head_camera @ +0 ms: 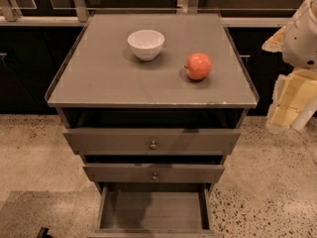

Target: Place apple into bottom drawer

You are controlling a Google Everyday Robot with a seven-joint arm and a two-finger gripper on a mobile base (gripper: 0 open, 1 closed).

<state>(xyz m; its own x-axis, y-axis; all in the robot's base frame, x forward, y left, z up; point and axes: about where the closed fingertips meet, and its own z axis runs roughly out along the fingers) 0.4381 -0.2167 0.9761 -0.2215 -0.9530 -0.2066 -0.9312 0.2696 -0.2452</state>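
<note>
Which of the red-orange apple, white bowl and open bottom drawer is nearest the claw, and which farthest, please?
The claw hangs at the right edge.
1. Round red-orange apple, cabinet top, right.
2. White ceramic bowl, top, back-left.
3. Open wooden bottom drawer, low front.

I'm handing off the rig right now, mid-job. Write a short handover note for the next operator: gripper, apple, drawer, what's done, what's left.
Gripper: hanging off the right side of the cabinet, above the level of its top, well away from the apple.
Apple: on the cabinet top, to the right of the white bowl and not touching it.
Bottom drawer: pulled out, bare wooden floor showing, nothing in it.
Done: the drawer is open.
Left: bring the gripper to the apple, grasp it, carry it down into the bottom drawer and let go.
</note>
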